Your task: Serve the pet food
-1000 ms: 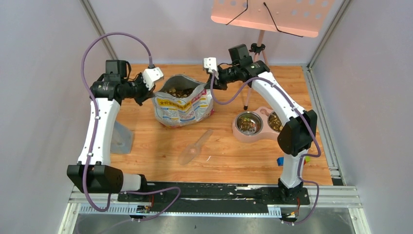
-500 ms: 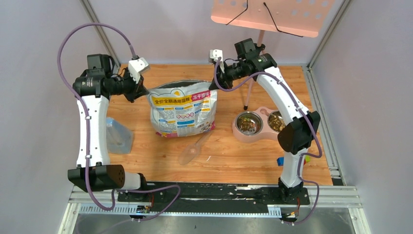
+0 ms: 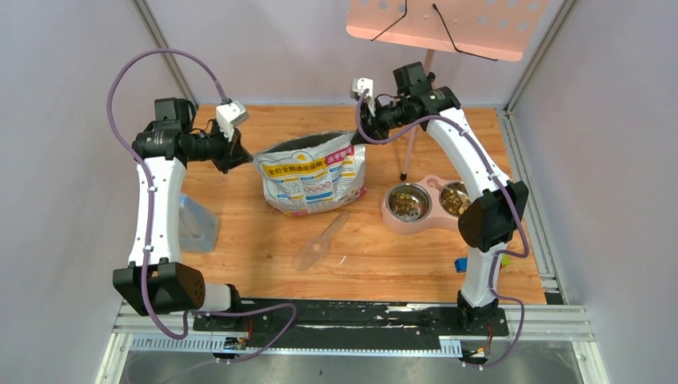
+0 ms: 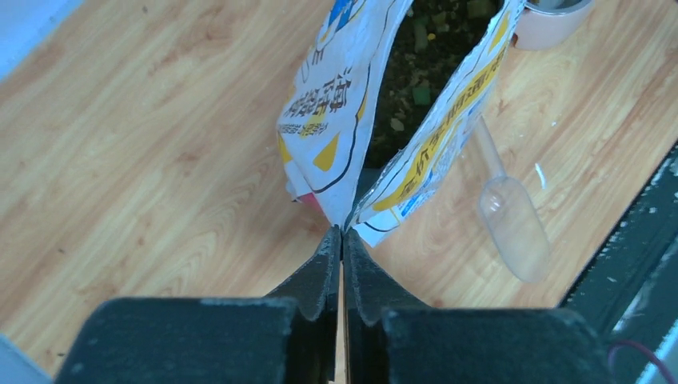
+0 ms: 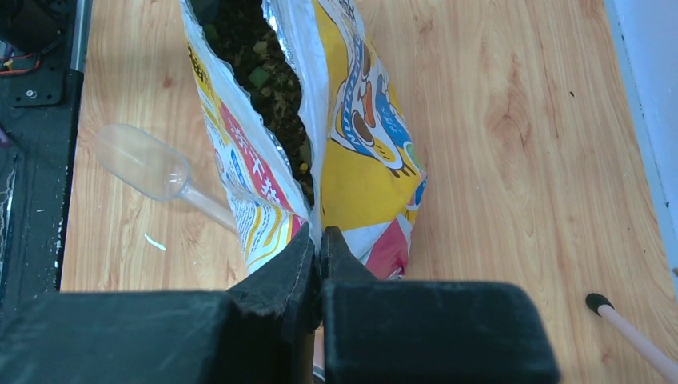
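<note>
as left gripper [image 4: 342, 233] clamps bag [image 4: 329, 120], pet food [image 4: 412, 80] shows.

The white, yellow and magenta printed bag [image 3: 313, 178] sits on the light wooden table [image 3: 240, 264], toward the back, with the small dry brown kibble pellets [image 5: 268, 88] inside it. The left gripper [image 4: 342, 232] pinches its top left corner, the right gripper [image 5: 320, 232] its top right. The clear plastic scoop [image 3: 320, 242] lies just in front of the bag. The pink double feeder with two metal bowls [image 3: 436, 185] sits right of the bag, kibble in both bowls. A translucent plastic container [image 3: 196, 228] stands at the table's left edge.
</note>
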### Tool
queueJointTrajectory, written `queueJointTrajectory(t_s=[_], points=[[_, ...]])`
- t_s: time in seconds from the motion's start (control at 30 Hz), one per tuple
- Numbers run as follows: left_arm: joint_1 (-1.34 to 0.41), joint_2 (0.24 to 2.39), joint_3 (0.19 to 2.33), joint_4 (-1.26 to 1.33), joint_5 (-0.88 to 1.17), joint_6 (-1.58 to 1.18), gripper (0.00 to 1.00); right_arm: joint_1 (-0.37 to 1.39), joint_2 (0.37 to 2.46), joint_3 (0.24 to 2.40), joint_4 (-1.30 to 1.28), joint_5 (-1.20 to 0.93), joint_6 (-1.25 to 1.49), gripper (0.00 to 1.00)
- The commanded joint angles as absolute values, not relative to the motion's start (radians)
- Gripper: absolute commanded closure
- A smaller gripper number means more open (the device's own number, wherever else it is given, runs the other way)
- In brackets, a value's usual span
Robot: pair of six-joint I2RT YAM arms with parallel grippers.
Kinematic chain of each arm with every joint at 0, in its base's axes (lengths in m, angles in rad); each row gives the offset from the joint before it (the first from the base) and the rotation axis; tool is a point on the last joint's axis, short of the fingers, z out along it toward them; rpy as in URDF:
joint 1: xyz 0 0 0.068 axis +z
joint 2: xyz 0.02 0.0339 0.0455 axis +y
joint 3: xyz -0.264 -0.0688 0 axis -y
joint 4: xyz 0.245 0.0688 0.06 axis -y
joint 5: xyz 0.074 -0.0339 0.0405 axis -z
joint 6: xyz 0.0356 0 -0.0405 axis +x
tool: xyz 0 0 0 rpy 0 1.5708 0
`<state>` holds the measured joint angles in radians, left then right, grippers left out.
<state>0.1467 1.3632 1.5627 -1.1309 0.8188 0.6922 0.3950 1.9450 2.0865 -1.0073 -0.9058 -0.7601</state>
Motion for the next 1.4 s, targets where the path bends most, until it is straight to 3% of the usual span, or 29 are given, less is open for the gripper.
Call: queueJointTrajectory(t_s=[0.0,0.07,0.13,0.3,0.63,0.73,1.07,1.13,1.2,1.3,1.37], points=[[0.182,1.261,1.572,-0.971,0.84,0.648,0.71,0.333,1.875,2.12,-0.862,-0.945,-0.75,1.0],[0.166,1.238,1.562,-0.974,0.835,0.647,0.44,0.335,1.872,2.111,-0.862,-0.939,-0.751,1.0],[0.131,1.216,1.556,-0.997,0.814,0.664,0.34,0.337,1.871,2.104,-0.861,-0.934,-0.753,1.0],[0.038,1.183,1.507,-0.933,0.763,0.662,0.3,0.339,1.874,2.101,-0.861,-0.933,-0.749,1.0],[-0.1,1.327,1.561,-0.928,0.631,0.792,0.3,0.341,1.869,2.1,-0.862,-0.931,-0.753,1.0],[-0.104,1.369,1.599,-0.961,0.651,0.816,0.34,0.341,1.861,2.097,-0.862,-0.925,-0.759,1.0],[-0.105,1.398,1.646,-1.08,0.709,0.954,0.66,0.341,1.847,2.074,-0.862,-0.906,-0.769,1.0],[-0.105,1.404,1.656,-1.105,0.715,0.97,0.77,0.342,1.845,2.071,-0.862,-0.904,-0.775,1.0],[-0.106,1.41,1.666,-1.127,0.72,0.981,0.85,0.344,1.837,2.067,-0.862,-0.909,-0.788,0.86],[-0.106,1.413,1.67,-1.144,0.717,0.991,0.92,0.361,1.824,2.068,-0.861,-0.935,-0.807,0.57],[-0.106,1.41,1.672,-1.144,0.714,0.998,0.97,0.384,1.823,2.069,-0.86,-0.936,-0.83,0.45]])
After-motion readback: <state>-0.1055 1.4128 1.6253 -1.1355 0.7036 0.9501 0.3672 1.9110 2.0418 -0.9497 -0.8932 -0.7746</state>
